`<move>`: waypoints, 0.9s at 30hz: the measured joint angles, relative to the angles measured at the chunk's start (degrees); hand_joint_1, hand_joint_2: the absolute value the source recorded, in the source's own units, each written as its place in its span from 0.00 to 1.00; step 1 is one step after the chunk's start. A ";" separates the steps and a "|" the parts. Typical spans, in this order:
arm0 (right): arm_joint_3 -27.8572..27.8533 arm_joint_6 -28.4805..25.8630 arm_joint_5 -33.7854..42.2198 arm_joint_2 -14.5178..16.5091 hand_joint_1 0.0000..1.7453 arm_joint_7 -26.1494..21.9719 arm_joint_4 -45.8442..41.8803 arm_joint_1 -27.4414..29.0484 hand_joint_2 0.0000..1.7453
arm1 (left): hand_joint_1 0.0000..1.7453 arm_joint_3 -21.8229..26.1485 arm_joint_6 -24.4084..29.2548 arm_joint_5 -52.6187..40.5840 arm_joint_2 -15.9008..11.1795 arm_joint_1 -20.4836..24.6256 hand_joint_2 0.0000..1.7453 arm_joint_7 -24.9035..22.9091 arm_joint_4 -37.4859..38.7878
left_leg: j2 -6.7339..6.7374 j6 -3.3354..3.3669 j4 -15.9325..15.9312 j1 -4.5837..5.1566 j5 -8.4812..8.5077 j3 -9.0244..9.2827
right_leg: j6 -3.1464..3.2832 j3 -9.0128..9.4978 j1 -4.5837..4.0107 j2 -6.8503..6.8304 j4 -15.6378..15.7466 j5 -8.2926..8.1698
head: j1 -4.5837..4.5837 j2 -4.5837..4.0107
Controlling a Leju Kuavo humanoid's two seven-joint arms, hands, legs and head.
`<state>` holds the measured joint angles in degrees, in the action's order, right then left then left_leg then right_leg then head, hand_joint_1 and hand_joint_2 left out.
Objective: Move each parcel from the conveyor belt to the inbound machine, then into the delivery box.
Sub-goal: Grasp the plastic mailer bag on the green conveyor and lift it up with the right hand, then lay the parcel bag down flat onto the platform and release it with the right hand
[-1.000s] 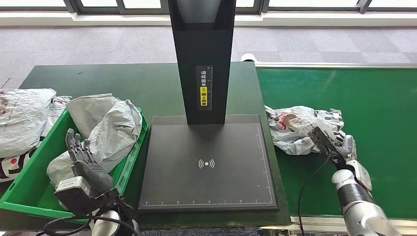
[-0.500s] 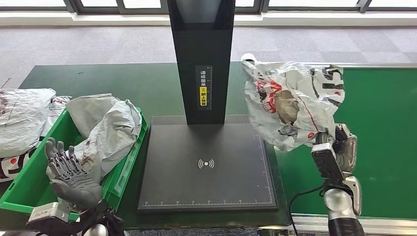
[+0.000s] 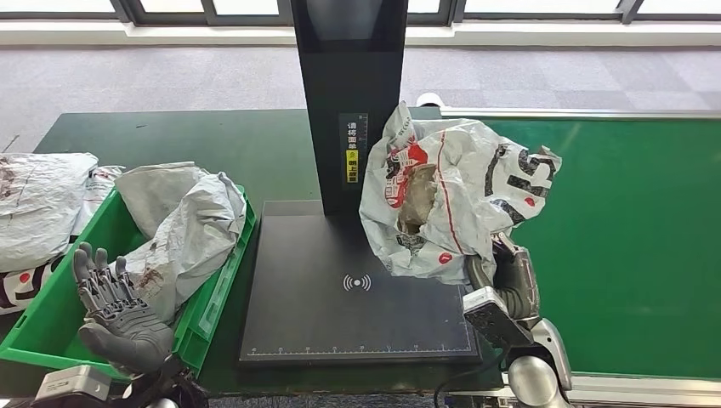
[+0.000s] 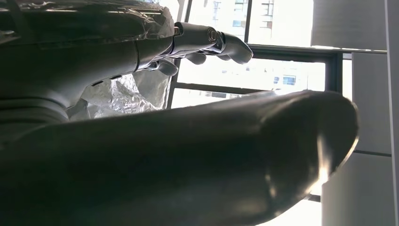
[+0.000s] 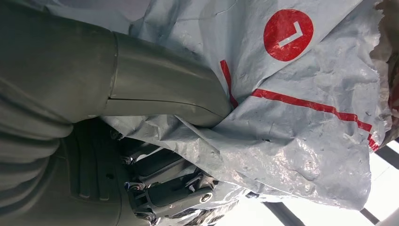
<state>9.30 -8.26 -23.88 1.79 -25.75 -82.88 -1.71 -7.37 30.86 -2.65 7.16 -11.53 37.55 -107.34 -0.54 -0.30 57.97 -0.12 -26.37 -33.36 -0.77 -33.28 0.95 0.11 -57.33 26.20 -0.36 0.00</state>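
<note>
A crumpled white parcel bag (image 3: 446, 200) with red and black print hangs in the air over the right part of the black inbound machine's platform (image 3: 340, 314). My right hand (image 3: 508, 285) grips its lower edge from below; the right wrist view has the thumb (image 5: 160, 94) pressed into the grey plastic of the parcel (image 5: 301, 127). My left hand (image 3: 115, 302) is held up with fingers spread and nothing in it, over the near end of the green delivery box (image 3: 51, 319). Its fingers (image 4: 207, 40) reach out against bright windows.
The green box holds grey parcels (image 3: 183, 225). More white parcels (image 3: 38, 208) lie on the table left of the box. The machine's black post (image 3: 349, 102) rises behind the platform, close to the held parcel. The green conveyor belt (image 3: 629, 221) lies on the right.
My right hand lifted the parcel off the belt and carried it left, from over the belt's edge to over the platform. My left hand stayed open with spread fingers.
</note>
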 joint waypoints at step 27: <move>7.46 5.60 3.28 3.90 1.00 8.60 10.27 3.24 1.00 | 0.00 -0.31 -1.02 -2.26 1.15 2.18 0.00 -0.88 1.23 | 0.03 -0.01 0.00 -0.01 0.00 0.01 | 0.01 -0.04 -0.01 0.02 0.01 0.00 | 0.01 0.00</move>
<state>16.76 -2.66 -20.60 5.68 -17.15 -72.61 1.53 -7.68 29.83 -4.90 8.31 -9.35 36.67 -106.11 -0.51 -0.31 57.97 -0.13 -26.37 -33.35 -0.76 -33.33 0.94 0.13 -57.32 26.20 -0.35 0.00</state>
